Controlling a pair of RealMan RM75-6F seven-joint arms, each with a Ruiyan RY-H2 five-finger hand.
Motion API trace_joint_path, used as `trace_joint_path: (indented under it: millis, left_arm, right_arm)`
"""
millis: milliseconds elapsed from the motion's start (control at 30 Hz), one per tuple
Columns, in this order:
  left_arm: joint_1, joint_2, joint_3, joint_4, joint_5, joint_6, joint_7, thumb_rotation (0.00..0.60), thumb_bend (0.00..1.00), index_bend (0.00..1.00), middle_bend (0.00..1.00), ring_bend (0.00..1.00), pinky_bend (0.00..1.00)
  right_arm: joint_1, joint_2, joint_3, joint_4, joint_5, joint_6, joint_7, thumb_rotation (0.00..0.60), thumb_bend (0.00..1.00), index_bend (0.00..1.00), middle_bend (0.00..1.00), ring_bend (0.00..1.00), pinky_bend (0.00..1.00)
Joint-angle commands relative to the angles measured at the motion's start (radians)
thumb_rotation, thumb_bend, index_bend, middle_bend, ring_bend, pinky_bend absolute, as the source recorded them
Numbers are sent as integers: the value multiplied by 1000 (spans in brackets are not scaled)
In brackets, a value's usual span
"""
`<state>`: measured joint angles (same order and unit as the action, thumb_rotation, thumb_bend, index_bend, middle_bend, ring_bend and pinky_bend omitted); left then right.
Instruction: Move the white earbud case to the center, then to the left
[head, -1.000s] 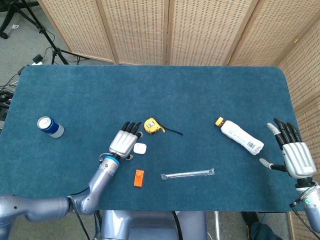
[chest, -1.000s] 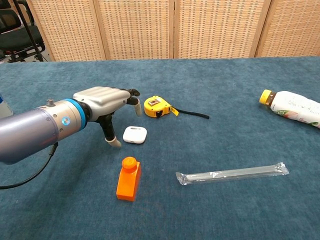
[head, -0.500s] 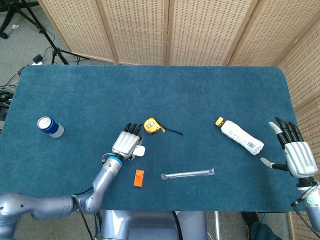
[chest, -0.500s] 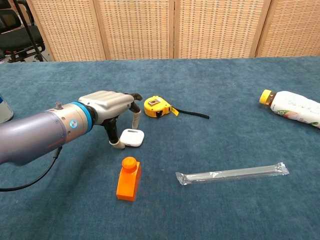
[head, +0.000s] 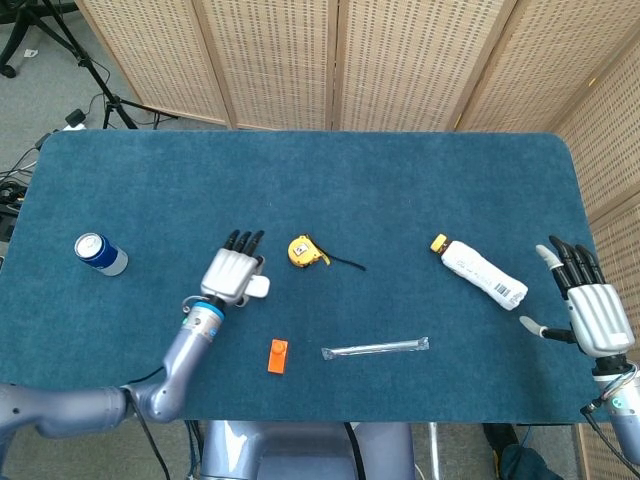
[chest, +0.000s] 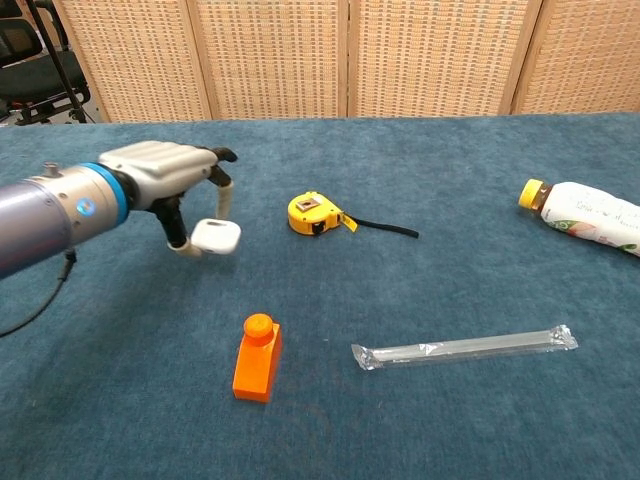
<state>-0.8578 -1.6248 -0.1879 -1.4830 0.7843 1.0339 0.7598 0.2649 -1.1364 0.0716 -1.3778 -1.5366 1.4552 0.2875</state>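
Observation:
The white earbud case (chest: 216, 236) (head: 257, 286) is off the cloth, pinched between the thumb and fingers of my left hand (chest: 172, 180) (head: 230, 273). That hand hangs left of the table's middle, a little left of the yellow tape measure (chest: 314, 214) (head: 306, 251). My right hand (head: 590, 307) hovers at the table's right edge in the head view, fingers spread and holding nothing; the chest view does not show it.
An orange block (chest: 258, 357) (head: 278, 355) lies in front of the left hand. A clear wrapped straw (chest: 465, 346) (head: 376, 348) lies at front centre. A white bottle with a yellow cap (chest: 584, 214) (head: 480, 271) lies at right. A blue can (head: 99, 252) stands at far left.
My left hand closed on the earbud case, lifted it off the cloth and carried it to the left, away from the tape measure. The right hand stayed about where it was.

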Motion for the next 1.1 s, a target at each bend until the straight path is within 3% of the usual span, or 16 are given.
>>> trace_joint_path:
  millis: [33,233,533,733,1033,1100]
  left_arm:
    - [47,95,11,-14,6,5,-58,600,308,591,0,0,0]
    - [105,185,24,122,-10,-95,-217,600,314,592,0,0,0]
    - [129,149,60,402,94,-258,-414,600,331,593,0,0,0]
    - [136,135,71,464,138,-280,-453,600,335,594,0,0,0]
    - [139,147,76,461,170,-288,-457,600,329,591,0,0,0]
    - [138,142,73,462,168,-279,-445,600,322,526,0,0,0]
  right_arm:
    - [-1,0,1,-2,-3,1,0,600,0,0,0,0,0]
    - [-4,-2,2,-6,-9,1,-18,600,0,0,0,0,0]
    - [-5,-18,4,-16,-13,-5,-74,600,0,0,0,0,0]
    - [-8,-20,8,-17,-11,-5,-78,600,0,0,0,0,0]
    - [-10,-17,15,-16,-9,-5,-70,600,0,0,0,0,0]
    - [-11,-16,15,-17,-11,-4,-69,600,0,0,0,0,0]
